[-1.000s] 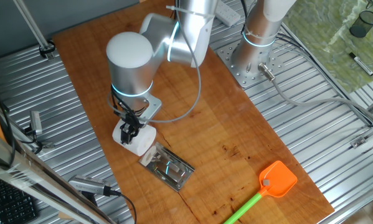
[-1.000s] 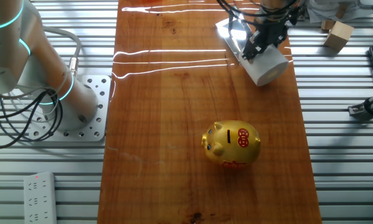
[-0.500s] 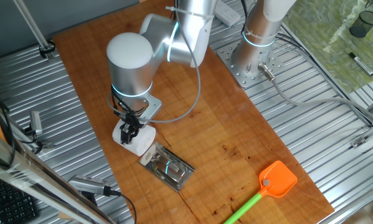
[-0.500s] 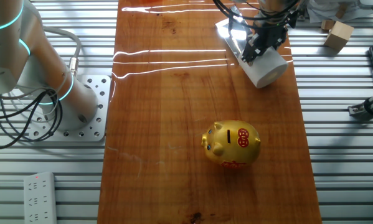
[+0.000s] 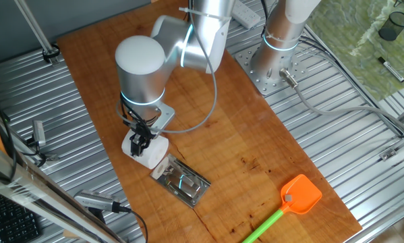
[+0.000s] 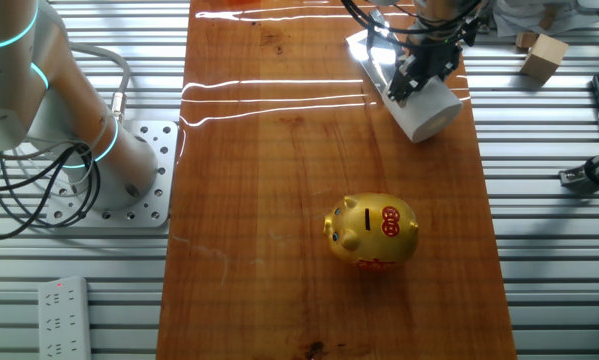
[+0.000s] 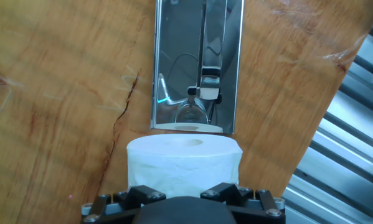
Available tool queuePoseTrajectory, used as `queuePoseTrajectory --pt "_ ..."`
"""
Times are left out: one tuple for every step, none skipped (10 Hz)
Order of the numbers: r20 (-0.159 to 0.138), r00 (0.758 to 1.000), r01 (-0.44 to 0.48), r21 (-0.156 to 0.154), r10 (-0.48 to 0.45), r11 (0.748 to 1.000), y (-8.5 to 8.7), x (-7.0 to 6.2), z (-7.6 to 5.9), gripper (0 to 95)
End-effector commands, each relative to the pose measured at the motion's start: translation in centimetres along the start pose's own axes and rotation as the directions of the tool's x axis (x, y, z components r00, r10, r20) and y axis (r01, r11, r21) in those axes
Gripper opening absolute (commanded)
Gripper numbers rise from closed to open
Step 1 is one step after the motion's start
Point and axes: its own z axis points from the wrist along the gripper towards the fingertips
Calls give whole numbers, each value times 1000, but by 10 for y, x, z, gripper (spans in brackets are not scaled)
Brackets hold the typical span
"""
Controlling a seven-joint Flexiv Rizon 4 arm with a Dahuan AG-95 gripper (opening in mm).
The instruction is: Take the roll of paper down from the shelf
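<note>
The white roll of paper [image 5: 152, 155] [image 6: 432, 108] [image 7: 183, 165] rests on the wooden board [image 5: 255, 135], just off one short end of the shelf [image 5: 183, 181] [image 6: 371, 48]. The shelf is a shiny low metal stand, and in the hand view [image 7: 195, 68] it reflects the arm. My gripper [image 5: 141, 142] [image 6: 407, 80] reaches down onto the roll with its dark fingers spread wide on the soft paper. Only the finger bases [image 7: 142, 196] show in the hand view; the roll hides the tips.
A golden piggy bank [image 6: 372, 232] stands mid-board, nearer the arm's base [image 5: 276, 61]. An orange toy shovel [image 5: 299, 196] lies at the board's corner beyond the shelf. A small wooden block [image 6: 541, 58] sits on the ribbed metal table beside the board's edge.
The roll and gripper shifted very slightly between one second and half a second ago. Nothing has moved since.
</note>
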Motion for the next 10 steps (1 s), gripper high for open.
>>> queuePoseTrajectory --pt "-1 1000 19 -4 -19 1000 0 0 0 380" --pt "2 1000 28 -4 -28 1000 0 0 1 570" --pt "2 999 32 -4 -32 999 0 0 1 570" --pt "3 999 32 -4 -32 999 0 0 1 570" --pt "3 1000 31 -4 -30 1000 0 0 1 760" --pt "3 1000 29 -4 -29 1000 0 0 1 760" --pt "3 1000 29 -5 -29 1000 0 0 1 760" --pt "4 1000 28 -5 -28 1000 0 0 1 760" --pt "3 1000 28 -6 -28 1000 0 0 1 760" --pt "4 1000 25 -7 -25 1000 0 0 1 760"
